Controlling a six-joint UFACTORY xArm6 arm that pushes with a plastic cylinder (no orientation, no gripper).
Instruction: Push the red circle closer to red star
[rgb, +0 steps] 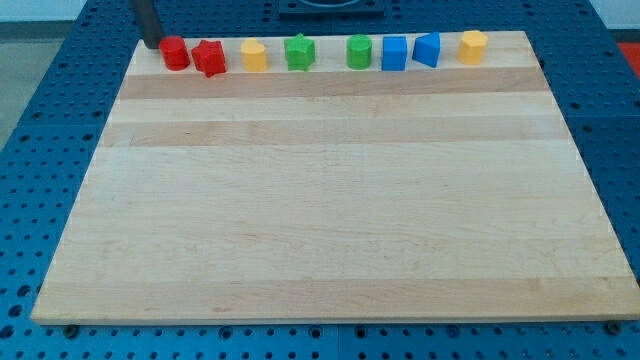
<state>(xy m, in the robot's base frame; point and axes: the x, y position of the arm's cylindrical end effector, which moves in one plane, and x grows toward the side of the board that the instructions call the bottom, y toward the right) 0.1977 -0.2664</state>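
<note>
The red circle (175, 53) sits near the board's top left corner. The red star (209, 58) lies just to its right, almost touching it. My tip (151, 44) is at the view's top left, close to the left of the red circle, at the board's top edge. The rod rises out of the view's top.
A row of blocks runs along the top edge to the right of the red star: a yellow block (255, 55), a green star (299, 52), a green block (359, 52), a blue block (394, 54), a blue block (427, 49) and a yellow block (472, 46). The wooden board (330, 200) lies on a blue perforated table.
</note>
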